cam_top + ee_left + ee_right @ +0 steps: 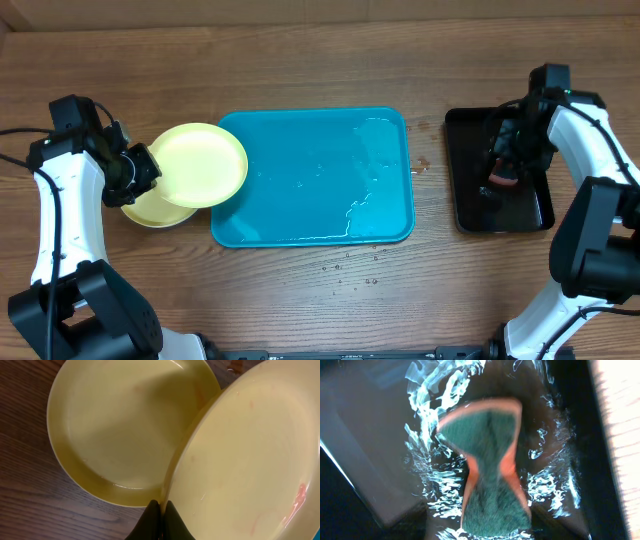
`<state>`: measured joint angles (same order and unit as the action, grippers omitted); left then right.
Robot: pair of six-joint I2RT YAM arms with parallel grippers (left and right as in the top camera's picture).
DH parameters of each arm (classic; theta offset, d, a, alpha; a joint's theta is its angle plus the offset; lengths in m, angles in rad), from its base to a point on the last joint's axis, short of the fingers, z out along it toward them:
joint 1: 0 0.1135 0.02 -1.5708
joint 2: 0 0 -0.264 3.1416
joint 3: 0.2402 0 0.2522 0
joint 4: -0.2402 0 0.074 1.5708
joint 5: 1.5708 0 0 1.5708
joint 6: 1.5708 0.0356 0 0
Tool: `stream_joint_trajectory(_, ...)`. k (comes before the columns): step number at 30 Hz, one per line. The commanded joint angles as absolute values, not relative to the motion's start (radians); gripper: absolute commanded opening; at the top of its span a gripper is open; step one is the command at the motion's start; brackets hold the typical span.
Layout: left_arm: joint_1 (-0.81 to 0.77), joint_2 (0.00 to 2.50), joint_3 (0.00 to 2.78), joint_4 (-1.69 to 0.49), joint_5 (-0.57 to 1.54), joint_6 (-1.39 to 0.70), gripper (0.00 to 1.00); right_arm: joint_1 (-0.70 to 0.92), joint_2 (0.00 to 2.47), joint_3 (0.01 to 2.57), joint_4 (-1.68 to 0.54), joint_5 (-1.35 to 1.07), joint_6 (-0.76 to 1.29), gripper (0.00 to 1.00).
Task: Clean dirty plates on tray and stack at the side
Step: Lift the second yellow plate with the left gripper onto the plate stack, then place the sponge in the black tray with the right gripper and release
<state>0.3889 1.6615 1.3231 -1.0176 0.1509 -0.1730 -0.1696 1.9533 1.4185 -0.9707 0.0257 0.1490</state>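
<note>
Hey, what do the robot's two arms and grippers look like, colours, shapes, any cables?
Both arms match: the left arm and right arm have rounded white shells joined by chunky black joints. A thin black cable runs along the left one. The left gripper and right gripper are black; the left's fingers taper to narrow dark tips. No markings are readable.

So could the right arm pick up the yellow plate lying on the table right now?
Probably not. The right gripper is opening around a sponge over the black tray, the turquoise tray lies between, and the left gripper holds another yellow plate over the lower plate.
</note>
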Motion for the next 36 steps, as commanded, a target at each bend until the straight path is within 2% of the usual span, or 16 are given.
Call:
stream_joint_trajectory(1,0.403,1.655,1.337,-1.009,0.170,-0.132,0.04,-0.168,1.942,1.404,-0.971,-0.009,0.149,0.90)
stream_joint_trajectory(3,0.423,1.655,1.337,-1.005,0.150,-0.128,0.04,-0.168,1.942,1.404,-0.975,-0.009,0.149,0.99)
stream_joint_trajectory(4,0.435,1.655,1.337,-0.999,0.143,-0.125,0.04,-0.168,1.942,1.404,-0.978,-0.009,0.149,1.00)
stream_joint_trajectory(13,0.593,1.729,1.337,-0.934,0.124,-0.164,0.04,-0.168,1.942,1.404,-0.992,-0.037,0.150,1.00)
stream_joint_trajectory(23,0.602,1.851,1.337,-0.892,0.122,-0.209,0.06,-0.168,1.942,1.404,-0.993,-0.114,0.150,1.00)
stream_joint_trajectory(24,0.602,1.849,1.338,-0.892,0.123,-0.210,0.22,-0.168,1.942,1.404,-0.993,-0.114,0.150,1.00)
stream_joint_trajectory(25,0.602,1.848,1.338,-0.893,0.123,-0.210,0.56,-0.168,1.942,1.404,-0.993,-0.115,0.150,1.00)
stream_joint_trajectory(26,0.602,1.847,1.338,-0.895,0.123,-0.209,1.00,-0.168,1.942,1.405,-0.993,-0.115,0.150,1.00)
stream_joint_trajectory(31,0.599,1.806,1.351,-0.937,0.123,-0.201,1.00,-0.168,1.939,1.455,-1.047,-0.148,0.150,1.00)
stream_joint_trajectory(36,0.554,1.600,1.435,-0.994,0.139,-0.186,1.00,-0.167,1.867,1.603,-1.164,-0.197,0.149,1.00)
